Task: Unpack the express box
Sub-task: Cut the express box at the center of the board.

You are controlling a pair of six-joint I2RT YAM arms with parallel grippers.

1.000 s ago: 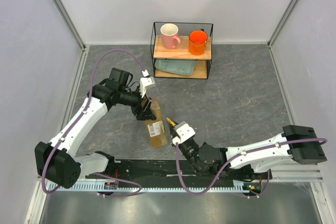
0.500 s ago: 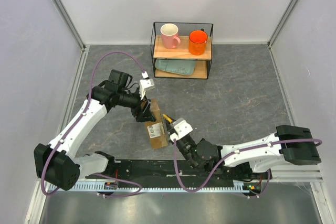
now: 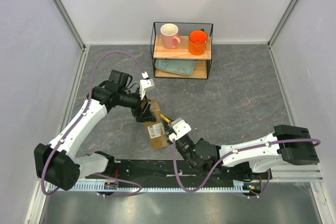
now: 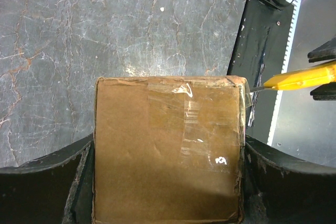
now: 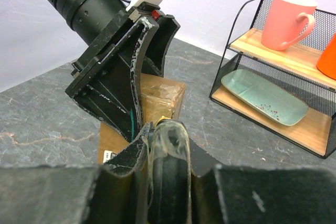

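Brown cardboard, the express box (image 4: 167, 150), sits clamped between the left gripper's (image 3: 143, 108) spread jaws — the right gripper (image 3: 172, 131) pinches a yellow knife (image 4: 302, 75) (blade tip just beside the box's corner).

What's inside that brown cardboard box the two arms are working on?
Nothing inside shows: the express box is closed, with clear tape across its flap. The yellow knife points its blade at one taped corner. Whatever the box holds is covered by cardboard.

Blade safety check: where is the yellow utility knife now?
Top view, left of centre: the knife is in the right gripper, tip beside the express box.
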